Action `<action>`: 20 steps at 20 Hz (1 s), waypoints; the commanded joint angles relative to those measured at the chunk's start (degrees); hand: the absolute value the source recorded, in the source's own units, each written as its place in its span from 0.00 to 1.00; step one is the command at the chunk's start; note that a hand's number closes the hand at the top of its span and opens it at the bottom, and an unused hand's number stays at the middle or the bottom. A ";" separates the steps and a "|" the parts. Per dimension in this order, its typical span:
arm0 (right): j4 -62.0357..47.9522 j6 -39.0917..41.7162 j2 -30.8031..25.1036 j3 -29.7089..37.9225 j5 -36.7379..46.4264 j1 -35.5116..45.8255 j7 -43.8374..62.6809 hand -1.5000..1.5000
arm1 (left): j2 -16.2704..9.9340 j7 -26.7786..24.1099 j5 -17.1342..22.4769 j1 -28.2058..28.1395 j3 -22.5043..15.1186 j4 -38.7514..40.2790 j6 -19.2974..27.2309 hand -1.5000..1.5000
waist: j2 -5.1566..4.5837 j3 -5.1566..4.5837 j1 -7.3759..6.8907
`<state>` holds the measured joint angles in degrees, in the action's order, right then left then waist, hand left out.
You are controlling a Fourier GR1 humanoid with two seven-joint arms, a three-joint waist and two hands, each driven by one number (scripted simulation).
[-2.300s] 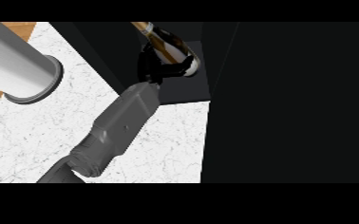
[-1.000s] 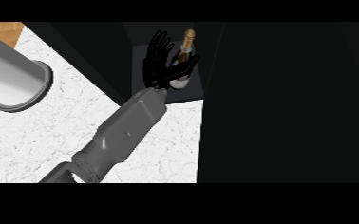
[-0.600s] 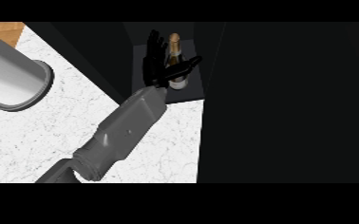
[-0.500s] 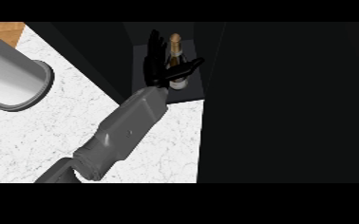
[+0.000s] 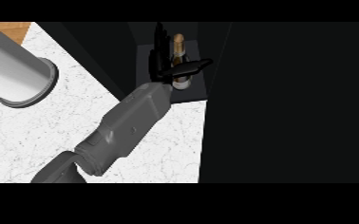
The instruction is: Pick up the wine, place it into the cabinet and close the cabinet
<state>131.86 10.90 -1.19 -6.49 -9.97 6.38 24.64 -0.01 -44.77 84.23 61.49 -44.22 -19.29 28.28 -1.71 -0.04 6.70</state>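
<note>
White marble-look counter w/ a dark open cabinet at its far edge, cabinet interior mostly black. The brown glass wine bottle stands upright inside on the cabinet's floor, so placing looks basically done imo. Only one black hand shows, prob the left; fingers spread straight alongside the bottle, thumb sticking out across its base, not wrapped round it. Grey metal cylinder sits on the counter well left of the cabinet. Other hand not in shot. Door not closed yet.
</note>
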 commanded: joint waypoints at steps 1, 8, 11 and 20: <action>-1.30 1.17 -0.22 -0.18 -0.02 -0.92 -1.73 0.00 | 0.01 -3.86 0.96 -2.54 -1.27 -2.84 0.73 0.00 | 0.12 0.02 -0.36; -0.01 -1.76 0.25 -1.42 1.62 3.37 3.48 0.00 | 0.01 -6.14 3.01 -2.67 -1.86 -4.96 -0.52 0.00 | 0.45 -0.05 -1.62; -1.95 -1.90 -0.14 2.20 -1.07 4.13 3.08 0.00 | 0.01 -5.52 3.81 -4.65 -4.38 -9.13 0.27 0.00 | 0.73 0.00 -2.64; 5.50 -1.97 -1.00 0.06 1.10 -1.31 4.95 0.00 | 0.01 -7.34 3.47 -6.48 -8.04 -15.05 2.70 0.00 | 1.39 0.02 -4.04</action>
<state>133.79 9.17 -1.64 -5.83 -9.61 6.46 28.11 -0.04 -50.63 87.41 55.38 -50.86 -30.55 27.56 -0.59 -0.02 3.08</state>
